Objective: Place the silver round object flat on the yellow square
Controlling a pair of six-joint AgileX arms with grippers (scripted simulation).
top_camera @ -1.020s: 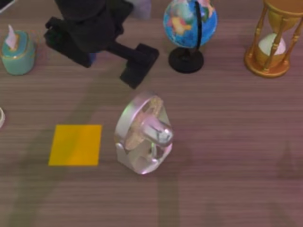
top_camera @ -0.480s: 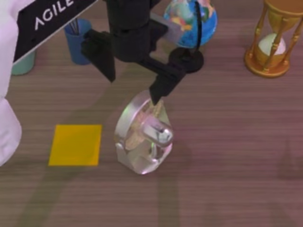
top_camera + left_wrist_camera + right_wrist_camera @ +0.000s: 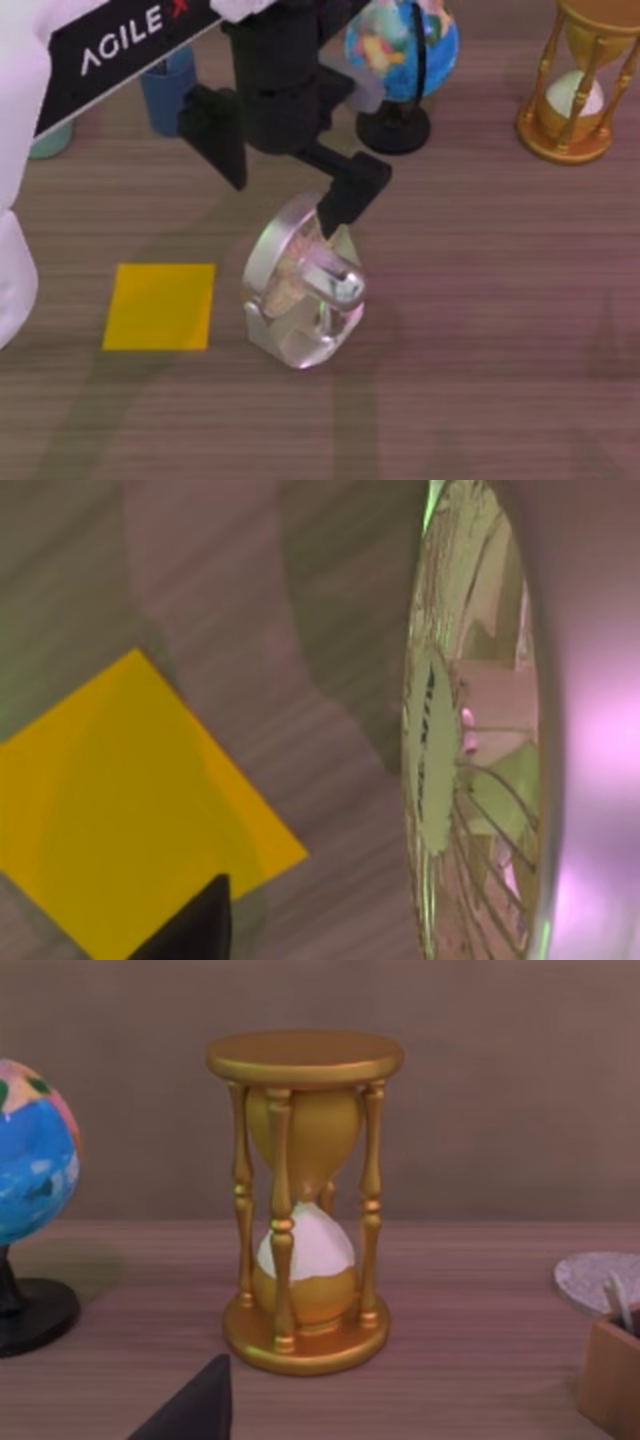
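Observation:
The silver fan (image 3: 300, 290) stands upright on its short base mid-table, ring guard edge-on and chrome hub facing right. The yellow square (image 3: 160, 306) lies flat just left of it, bare. My left gripper (image 3: 282, 202) hangs open over the far top of the ring guard, one fingertip (image 3: 332, 218) at the rim and the other off to the left. In the left wrist view the guard and beige blades (image 3: 470, 770) fill one side, with the yellow square (image 3: 120, 800) beside them. The right gripper (image 3: 320, 1430) is out of the top view; it stands open, facing the hourglass.
A blue globe (image 3: 402, 45) on a black stand and a gold hourglass (image 3: 580, 90) stand at the back right. A blue cup (image 3: 165, 95) and a teal box (image 3: 50, 140) sit back left under my left arm. A brown box (image 3: 612, 1370) shows near the hourglass.
My left arm has swung in from the back left and come down over the fan, its fingers now at the ring guard's top. The fan and the square have not moved.

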